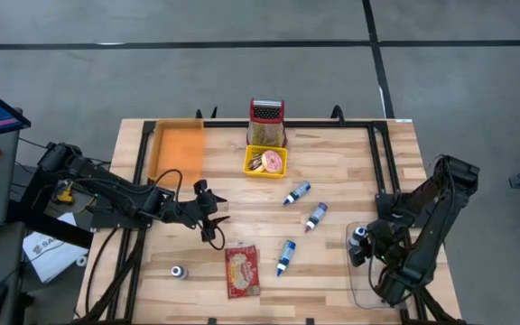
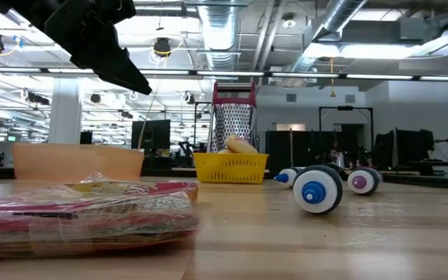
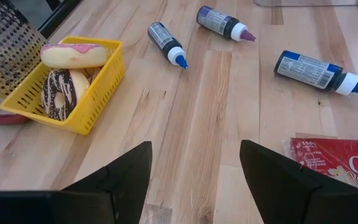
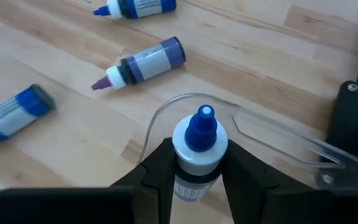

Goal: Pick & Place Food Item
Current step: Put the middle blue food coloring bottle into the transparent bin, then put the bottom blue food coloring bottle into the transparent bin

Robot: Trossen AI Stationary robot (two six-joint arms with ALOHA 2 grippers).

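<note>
On the desk's right side, the right pincer gripped a blue-capped bottle by its neck, above a clear tray at the near right corner. Left pincer hung above the desk's left-centre, fingers spread wide, holding nothing, touching nothing. Yellow basket sat far-centre with two donuts inside, one pink-iced, one chocolate-striped. Grater stood just behind the basket. Three more bottles lay loose mid-desk, between basket and tray. Red snack packet lay flat near the front edge; its label was cut off in the left wrist view. Small round object left of the packet: could not identify. Orange bin sat far left.
</note>
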